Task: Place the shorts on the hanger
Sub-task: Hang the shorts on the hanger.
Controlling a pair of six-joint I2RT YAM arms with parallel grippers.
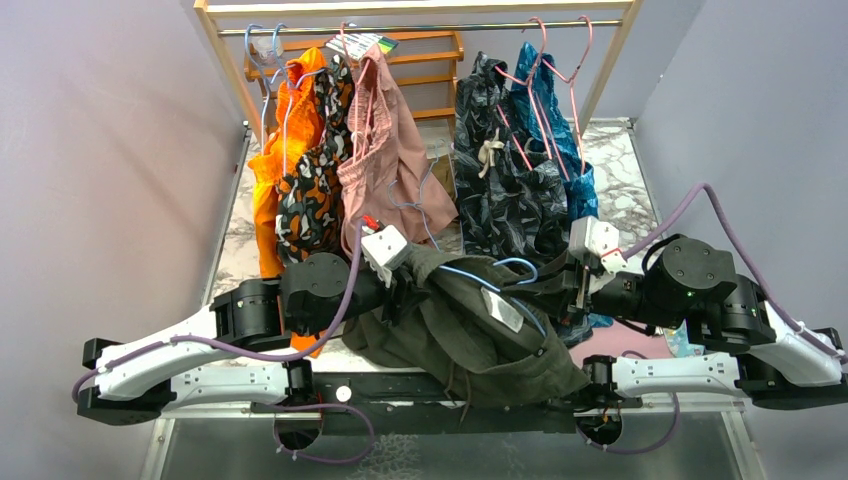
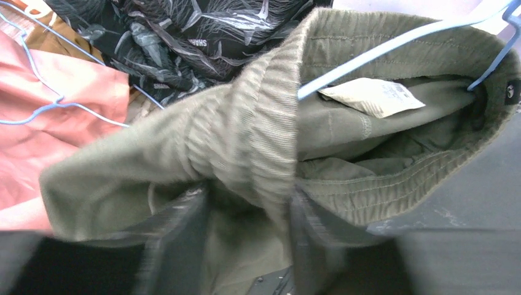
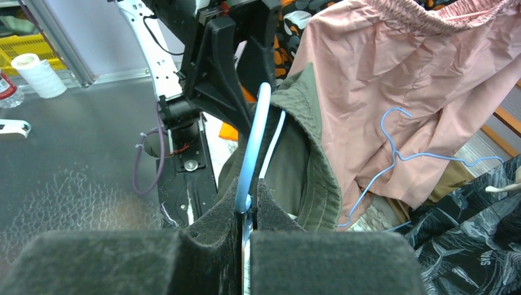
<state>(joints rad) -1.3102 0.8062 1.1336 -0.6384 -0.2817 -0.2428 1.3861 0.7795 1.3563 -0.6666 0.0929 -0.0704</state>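
Pads (image 3: 209, 246) of the right end effector (image 3: 244, 209) are pressed tight on the hanger (image 3: 254, 141), whose wire runs inside the waistband of the shorts (image 3: 319, 178). The left end effector (image 2: 246, 209) grips the bunched waistband, fingers partly apart. Pink shorts (image 1: 385, 150) crowd close behind. Only the top view shows the legs draped over the near edge of the bench (image 1: 620, 150).

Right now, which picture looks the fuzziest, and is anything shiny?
Left wrist view: fuzziest, with the left gripper and the nearest shorts cloth smeared, the white label sharper. Right wrist view: the right gripper and the hanger wire by it are soft, with pale glare on the dark textured surface. Top external view: sharp, evenly lit.
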